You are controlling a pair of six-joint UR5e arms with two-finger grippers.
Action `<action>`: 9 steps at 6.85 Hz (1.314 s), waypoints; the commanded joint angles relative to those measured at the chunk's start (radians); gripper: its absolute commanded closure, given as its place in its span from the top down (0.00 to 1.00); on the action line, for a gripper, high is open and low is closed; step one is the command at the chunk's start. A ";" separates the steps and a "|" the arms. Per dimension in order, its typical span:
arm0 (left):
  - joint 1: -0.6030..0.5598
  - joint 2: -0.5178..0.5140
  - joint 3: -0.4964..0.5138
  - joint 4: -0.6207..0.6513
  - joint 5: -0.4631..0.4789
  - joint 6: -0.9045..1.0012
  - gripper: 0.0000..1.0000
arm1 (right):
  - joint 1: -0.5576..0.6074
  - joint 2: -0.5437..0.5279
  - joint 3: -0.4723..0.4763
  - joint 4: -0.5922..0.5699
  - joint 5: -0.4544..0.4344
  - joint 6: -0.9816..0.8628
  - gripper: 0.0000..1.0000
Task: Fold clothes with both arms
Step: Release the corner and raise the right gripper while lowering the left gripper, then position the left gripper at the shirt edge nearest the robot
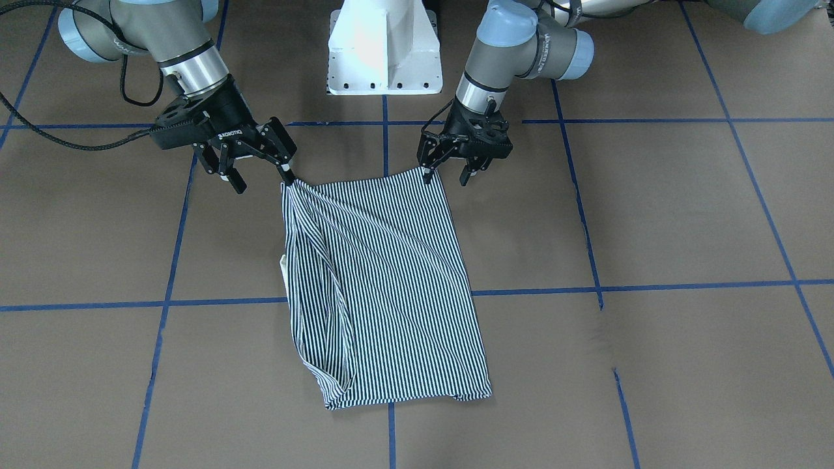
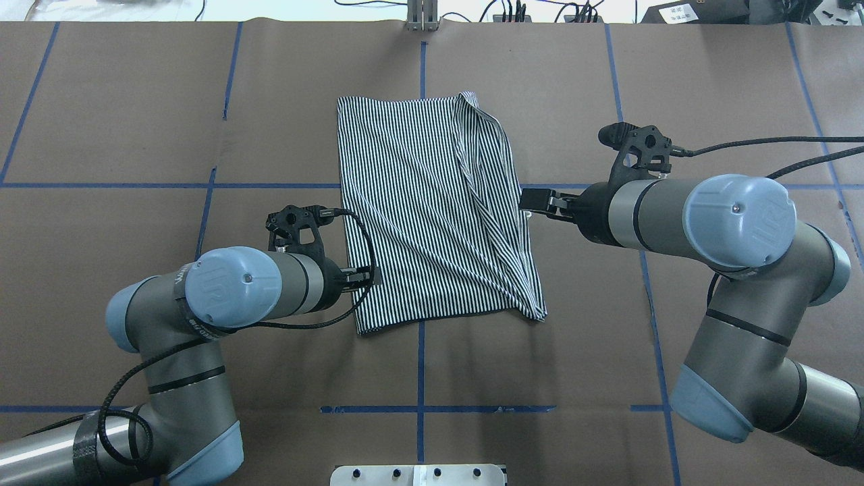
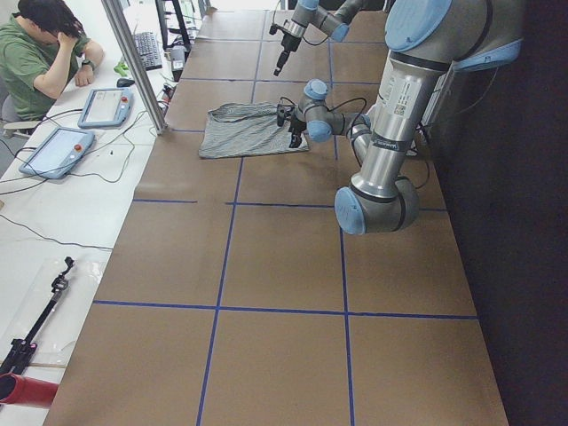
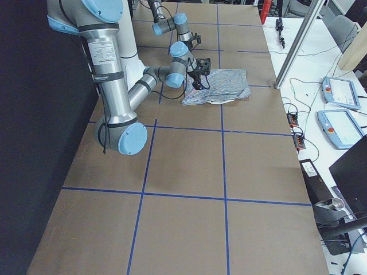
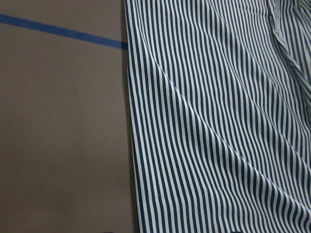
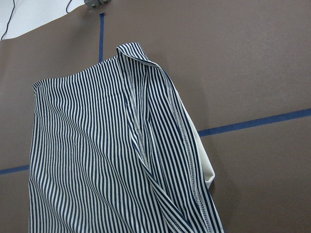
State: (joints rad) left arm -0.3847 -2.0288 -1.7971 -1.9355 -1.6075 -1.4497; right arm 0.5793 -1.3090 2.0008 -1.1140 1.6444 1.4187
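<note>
the polo shirt [image 1: 391,293] lies near the middle of the table [image 1: 651,215], folded into a rough rectangle with its thin navy-and-white stripes running lengthwise. the cloth is soft and limp. long diagonal creases cross the top layer, and along the side toward the robot's right a stitched hem turns over in a narrow flap. a plain cream piece [image 6: 204,165] pokes out from under that side. the table top is matt brown paper, marked into big squares by blue tape lines [image 1: 651,284].

the right gripper [image 1: 263,183], black and angular with linked bars, has its 2 fingers spread wide with nothing between them. in the front view 1 fingertip lines up with the shirt's bunched corner nearest the base, but i cannot tell whether it touches the cloth. the left gripper [image 1: 446,180] is also spread and clasps nothing, with 1 fingertip at the other near corner. its wrist camera sees stripes close up beside bare paper.

the right arm [image 1: 156,32] and left arm [image 1: 515,58] are smooth silver-grey tubes with rounded light-blue caps. a braided black cable [image 1: 71,144] loops off the right one. a glossy white pedestal [image 1: 384,52] stands between them.

white lettering on the right gripper's body reads "robotiq" in the front view. the print on the left arm's wrist is too small to read. overhead, each blue cap bears what looks like a raised "ur" mark.
</note>
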 commanded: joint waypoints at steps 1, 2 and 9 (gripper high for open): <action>0.018 -0.007 0.010 0.024 0.003 0.000 0.61 | 0.001 -0.001 -0.002 0.000 0.000 0.000 1.00; 0.020 -0.007 0.013 0.023 0.001 0.003 0.61 | 0.001 -0.001 -0.002 0.000 0.000 0.000 1.00; 0.056 -0.021 0.036 0.021 0.000 0.005 0.49 | 0.001 -0.003 -0.008 0.000 0.000 0.000 1.00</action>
State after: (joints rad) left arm -0.3320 -2.0499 -1.7615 -1.9144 -1.6076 -1.4450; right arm 0.5798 -1.3116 1.9929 -1.1137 1.6444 1.4189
